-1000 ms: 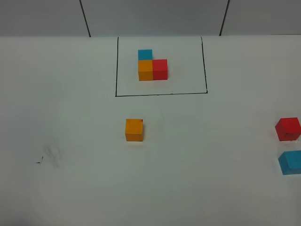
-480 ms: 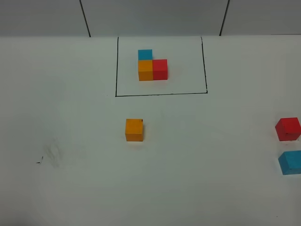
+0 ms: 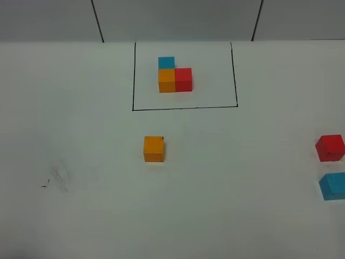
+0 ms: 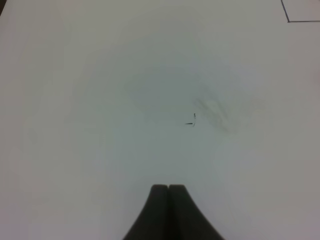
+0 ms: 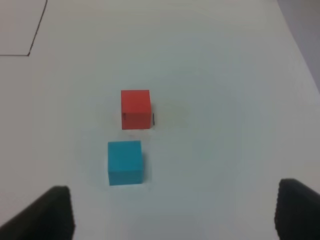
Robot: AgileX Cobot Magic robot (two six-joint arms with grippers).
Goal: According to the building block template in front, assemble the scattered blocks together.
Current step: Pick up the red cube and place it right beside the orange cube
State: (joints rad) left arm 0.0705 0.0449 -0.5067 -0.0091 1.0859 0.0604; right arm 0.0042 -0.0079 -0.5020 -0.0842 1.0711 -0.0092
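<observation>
Assembly is not yet begun, we judge: the orange block (image 3: 153, 148) sits alone on the worktop (image 3: 242, 216) in front of the black frame (image 3: 183, 108), while the red block (image 5: 135, 109) and the blue block (image 5: 124, 162) lie close together, not touching, far at the right. Our right fingers (image 5: 50, 215) are spread wide toward these two and hold nothing; our left fingers (image 4: 160, 210) are pressed together, empty. Next we should lower squarely around one block. Only the frame encloses something: the template (image 3: 174, 77), three cubes in an L.

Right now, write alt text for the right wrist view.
A red cube and a sky-blue cube sit close together, not touching, on a white table, ahead of the open right gripper. A corner of a black drawn outline shows farther off.
</observation>
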